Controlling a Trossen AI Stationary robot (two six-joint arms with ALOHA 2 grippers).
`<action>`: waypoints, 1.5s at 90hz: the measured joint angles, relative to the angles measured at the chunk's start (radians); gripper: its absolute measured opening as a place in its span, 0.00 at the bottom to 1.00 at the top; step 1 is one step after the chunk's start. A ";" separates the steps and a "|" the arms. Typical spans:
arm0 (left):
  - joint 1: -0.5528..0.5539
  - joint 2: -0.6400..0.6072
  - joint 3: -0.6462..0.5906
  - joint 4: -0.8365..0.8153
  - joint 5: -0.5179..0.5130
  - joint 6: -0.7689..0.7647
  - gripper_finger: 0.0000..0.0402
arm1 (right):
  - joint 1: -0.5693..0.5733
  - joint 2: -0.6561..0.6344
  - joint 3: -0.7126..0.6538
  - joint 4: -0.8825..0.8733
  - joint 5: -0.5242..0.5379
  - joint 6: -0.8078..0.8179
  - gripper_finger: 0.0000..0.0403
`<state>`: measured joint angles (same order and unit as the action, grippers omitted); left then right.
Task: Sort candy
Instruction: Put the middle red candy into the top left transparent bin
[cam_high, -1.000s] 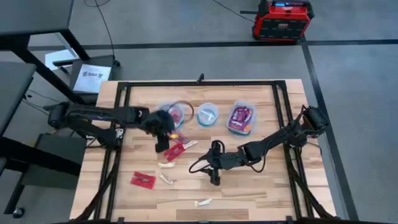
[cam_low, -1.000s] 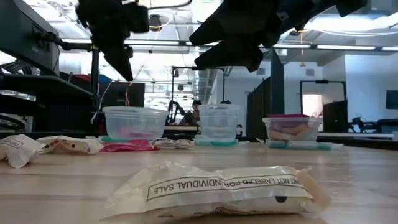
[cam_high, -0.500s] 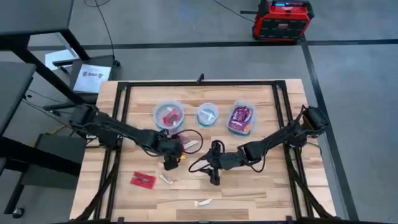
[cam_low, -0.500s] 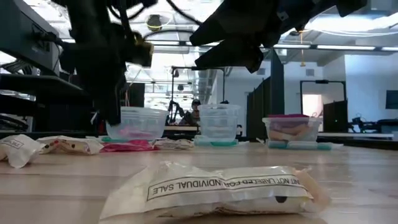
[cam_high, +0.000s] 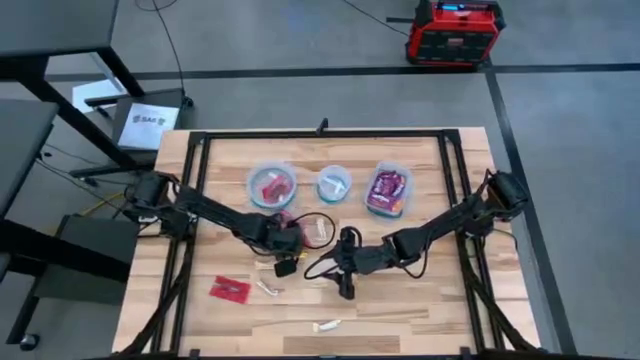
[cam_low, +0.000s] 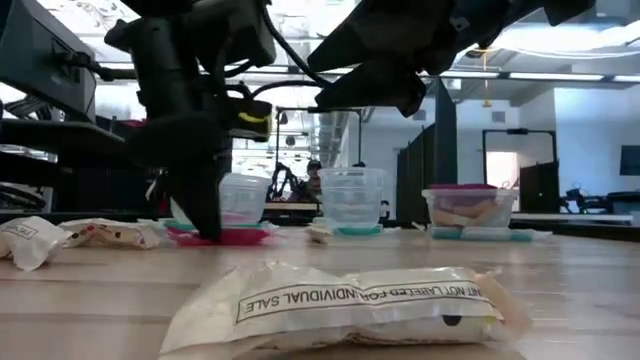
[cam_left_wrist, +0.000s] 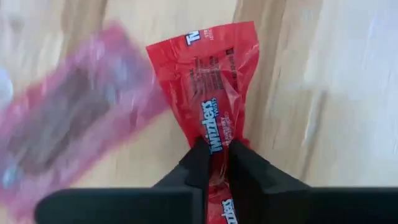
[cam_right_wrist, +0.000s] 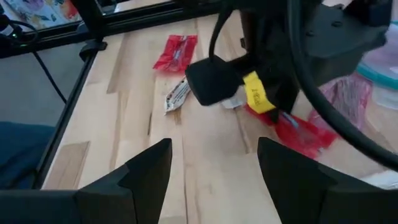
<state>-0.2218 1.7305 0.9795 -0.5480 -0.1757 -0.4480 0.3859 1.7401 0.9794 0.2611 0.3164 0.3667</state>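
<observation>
Left gripper (cam_left_wrist: 213, 163): I have it pinching the red Twizzlers packet (cam_left_wrist: 211, 93) on the table, mid-board
Right gripper (cam_right_wrist: 214, 168): spread, idle
Next: I'd lift straight, keeping the pinch firm

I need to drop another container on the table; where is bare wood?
Bare wood lies along the right rail past the rectangular container, and in front of the right hand. It is crowded mid-left, where the left hand pinches a red packet.
</observation>
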 joint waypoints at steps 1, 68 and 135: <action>0.000 -0.004 0.005 -0.007 0.000 0.002 0.04 | 0.000 0.000 0.000 0.000 0.000 0.000 0.56; 0.388 -0.337 0.205 -0.371 -0.209 0.423 0.11 | 0.000 0.000 0.000 -0.019 0.000 0.002 0.56; 0.190 -0.135 0.198 -0.172 0.040 0.752 0.32 | 0.000 0.000 0.000 -0.021 0.000 0.003 0.56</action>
<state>-0.0315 1.5953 1.1774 -0.7201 -0.1356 0.3037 0.3855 1.7397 0.9792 0.2400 0.3168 0.3695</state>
